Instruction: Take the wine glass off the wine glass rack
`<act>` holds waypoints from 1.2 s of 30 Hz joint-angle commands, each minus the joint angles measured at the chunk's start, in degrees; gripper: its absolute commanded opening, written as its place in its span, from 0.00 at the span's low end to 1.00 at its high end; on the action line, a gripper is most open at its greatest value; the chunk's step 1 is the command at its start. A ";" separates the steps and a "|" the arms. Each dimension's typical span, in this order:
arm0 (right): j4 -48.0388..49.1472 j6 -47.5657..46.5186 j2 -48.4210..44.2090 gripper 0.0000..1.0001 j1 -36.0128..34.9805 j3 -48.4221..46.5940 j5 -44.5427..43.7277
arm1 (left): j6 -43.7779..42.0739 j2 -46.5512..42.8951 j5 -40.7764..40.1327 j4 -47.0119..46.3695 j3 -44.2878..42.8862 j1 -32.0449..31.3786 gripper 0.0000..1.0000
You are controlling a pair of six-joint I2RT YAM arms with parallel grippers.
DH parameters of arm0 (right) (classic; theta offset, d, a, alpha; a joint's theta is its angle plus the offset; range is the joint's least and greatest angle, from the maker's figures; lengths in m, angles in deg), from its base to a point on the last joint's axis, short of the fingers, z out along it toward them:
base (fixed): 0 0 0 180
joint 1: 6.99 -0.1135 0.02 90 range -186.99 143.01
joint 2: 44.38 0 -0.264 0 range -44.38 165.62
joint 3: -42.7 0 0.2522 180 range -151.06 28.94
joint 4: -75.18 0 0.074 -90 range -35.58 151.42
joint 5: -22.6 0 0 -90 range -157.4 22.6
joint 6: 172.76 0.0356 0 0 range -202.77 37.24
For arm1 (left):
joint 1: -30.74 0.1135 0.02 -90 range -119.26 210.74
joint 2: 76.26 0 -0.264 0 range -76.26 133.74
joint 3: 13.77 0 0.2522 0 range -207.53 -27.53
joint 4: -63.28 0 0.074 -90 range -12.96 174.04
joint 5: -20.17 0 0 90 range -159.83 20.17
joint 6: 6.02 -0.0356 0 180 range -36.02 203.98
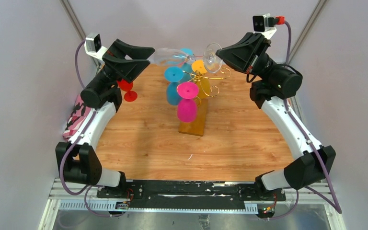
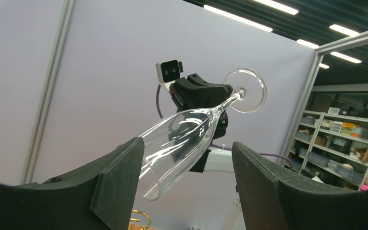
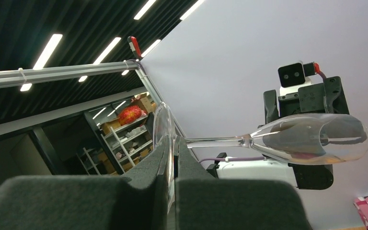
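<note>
A clear wine glass (image 1: pixel 170 56) lies on its side in the air above the gold wire rack (image 1: pixel 212 76), clear of it. My right gripper (image 1: pixel 220 53) is shut on the glass's round foot (image 3: pixel 165 139), which is pinched between the pads. The stem and bowl (image 3: pixel 311 139) point toward my left gripper (image 1: pixel 151 56). The left gripper (image 2: pixel 187 151) is open, with the bowl (image 2: pixel 182 141) between its fingers, close to the left finger and apart from the right one. The rack stands on an amber base (image 1: pixel 194 125).
Blue (image 1: pixel 173 86), pink (image 1: pixel 187 103) and yellow (image 1: pixel 199 67) glasses hang upside down on the rack. A red glass (image 1: pixel 127 88) stands on the wooden table under the left arm. A pink patterned cloth (image 1: pixel 76 117) lies at the left edge.
</note>
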 commanded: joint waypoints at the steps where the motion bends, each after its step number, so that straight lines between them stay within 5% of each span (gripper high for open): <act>1: 5.60 -0.89 1.87 0.00 -2.29 -2.01 -2.42 | 1.19 -0.50 1.99 -3.95 1.41 0.30 0.73; 17: -9.03 -13.71 -7.34 0.00 -2.65 -1.28 0.76 | 3.31 2.66 3.49 -3.90 -2.35 2.45 0.73; 36: 1.14 -8.57 3.17 0.00 -6.08 -1.89 -2.06 | 3.65 -2.98 4.37 -3.93 2.77 -2.62 0.66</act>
